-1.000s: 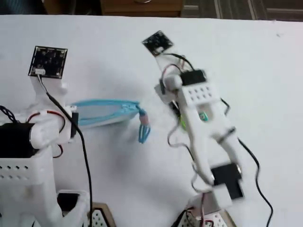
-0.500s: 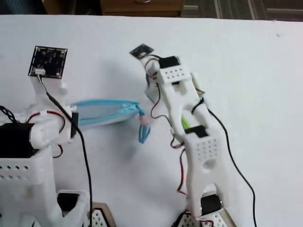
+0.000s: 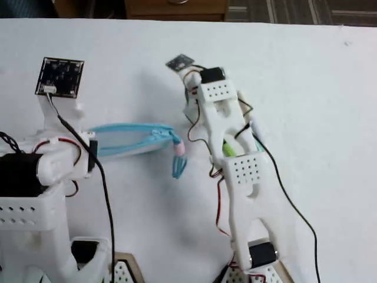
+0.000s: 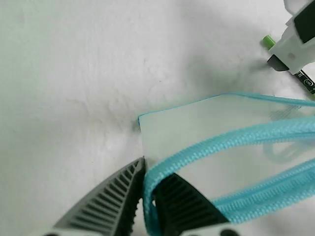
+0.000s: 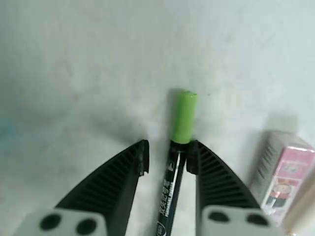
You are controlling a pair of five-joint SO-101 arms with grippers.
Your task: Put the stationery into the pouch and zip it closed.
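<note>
**Pen between the right fingers, pouch pinched by the left**

The pouch (image 3: pixel 126 140) lies flat on the white table (image 3: pixel 318 71) between the two arms. It is a clear bag with blue edging. Its zip is open, and the two blue tapes bow apart along its length. The left gripper (image 4: pixel 145 169) is clamped on the end of the pouch nearest the left arm (image 3: pixel 35 177). Its grey ribbed fingers are closed, with a blue tape pinched between them. At the pouch's other end a pink and blue pull (image 3: pixel 179 158) trails onto the table toward the right arm (image 3: pixel 244 171).

The right arm stretches over the table just beside that end of the pouch, without touching it. The right gripper (image 5: pixel 167 148) points down at the table with its fingers narrowly parted. The pen (image 5: pixel 183 115) lies between them. It is black with a green cap, and the cap pokes out past the fingertips. One finger touches the pen while the other stands off it with a gap, so the pen is not gripped. It rests on the table outside the pouch, near the pull end.

A pink box (image 5: pixel 285 169) sits just beside the right gripper, close to the pen but apart from it. In the high view a bit of the green cap shows under the right arm. The left wrist view also catches the cap on the table beyond the pouch's far edge.
</note>
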